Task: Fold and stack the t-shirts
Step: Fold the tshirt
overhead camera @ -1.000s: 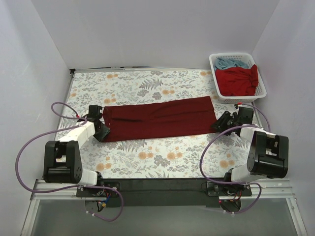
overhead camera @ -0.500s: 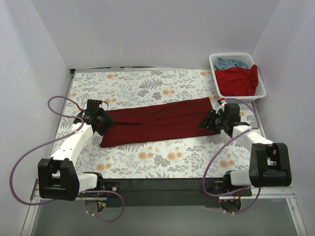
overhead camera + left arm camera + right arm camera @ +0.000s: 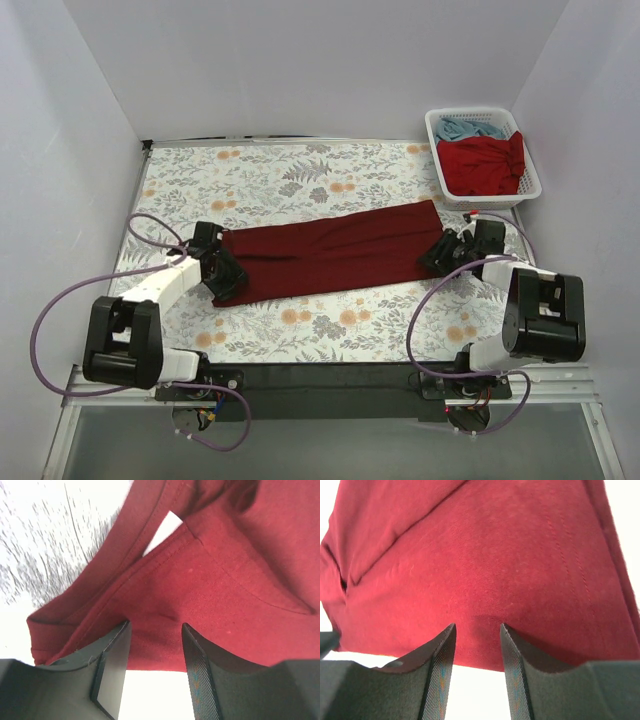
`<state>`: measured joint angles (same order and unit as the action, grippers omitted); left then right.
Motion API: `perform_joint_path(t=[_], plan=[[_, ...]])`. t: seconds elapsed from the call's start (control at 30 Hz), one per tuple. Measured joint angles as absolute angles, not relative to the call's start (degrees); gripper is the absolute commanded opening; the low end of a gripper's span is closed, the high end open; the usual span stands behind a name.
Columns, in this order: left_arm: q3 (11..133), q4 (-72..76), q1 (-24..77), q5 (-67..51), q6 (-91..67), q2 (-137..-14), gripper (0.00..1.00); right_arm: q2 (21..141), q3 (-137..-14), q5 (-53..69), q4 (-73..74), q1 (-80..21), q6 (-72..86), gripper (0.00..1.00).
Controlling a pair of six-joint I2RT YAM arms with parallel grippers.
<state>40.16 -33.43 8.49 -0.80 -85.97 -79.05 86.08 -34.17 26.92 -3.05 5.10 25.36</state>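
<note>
Floral surface (image 3: 300,170); a maroon shirt (image 3: 330,250) lies flat between both pincers; left pincer (image 3: 154,629) stands parted, cloth edge just ahead; right pincer (image 3: 477,627) likewise.

Table (image 3: 300,175) w/ floral cloth carrying maroon t-shirt (image 3: 330,250) lying flat across ctr, white basket (image 3: 482,199) sitting far-right corner

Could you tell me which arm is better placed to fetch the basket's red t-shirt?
Likely right: the right gripper sits near the basket; the left gripper lies farther, across the maroon t-shirt.
</note>
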Motion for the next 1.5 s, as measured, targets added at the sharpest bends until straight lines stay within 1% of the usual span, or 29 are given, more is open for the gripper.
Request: perform_joint_path(t=[0.1,0.3,0.37,0.5,0.53,0.63,0.7,0.77,0.83,1.0,1.2,1.37,1.5], plan=[[36.5,-33.6,8.7,-3.9,-86.4,-74.7,0.44,81.7,-31.7,25.7,-0.1,8.2,25.2,0.49],[34.3,-38.3,9.0,-7.2,-86.1,-66.8,0.47,72.1,-30.4,19.5,8.2,8.4,23.5,0.49],[35.7,-39.4,9.0,-7.3,-85.4,-65.1,0.47,70.1,-31.3,19.4,9.0,6.1,23.4,0.48],[42.5,-39.0,9.1,-6.2,-81.9,-65.6,0.45,70.4,-34.9,20.8,7.0,-3.1,23.8,0.44],[44.7,-38.7,9.1,-5.2,-80.8,-66.6,0.44,71.4,-36.3,21.2,6.0,-6.2,23.9,0.42],[49.8,-35.1,8.4,-3.0,-77.5,-71.0,0.43,76.5,-42.3,22.8,3.2,-14.5,24.1,0.41],[51.8,-33.6,7.6,-2.0,-76.3,-74.4,0.42,80.7,-46.4,23.9,1.4,-18.0,24.3,0.41],[53.2,-31.7,6.8,-1.1,-75.6,-78.5,0.37,85.8,-51.0,24.8,-0.8,-20.7,24.4,0.4],[54.1,-29.8,6.1,-0.3,-75.1,-82.4,0.36,91.1,-55.6,25.7,-2.4,-23.0,24.8,0.4],[55.5,-26.3,5.7,0.3,-73.7,-89.6,0.36,103.4,-66.5,26.9,-4.7,-27.4,25.4,0.38],[55.7,-23.2,5.7,0.4,-71.9,-92.4,0.39,115.5,-76.9,28.2,-5.8,-31.6,25.4,0.38],[55.7,-21.7,5.7,-0.7,-71.3,-92.6,0.41,122.2,-81.5,28.7,-5.9,-33.4,25.7,0.38],[55.7,-21.0,5.7,-1.8,-71.3,-93.6,0.41,124.5,-83.6,28.4,-5.8,-33.8,26.0,0.39]])
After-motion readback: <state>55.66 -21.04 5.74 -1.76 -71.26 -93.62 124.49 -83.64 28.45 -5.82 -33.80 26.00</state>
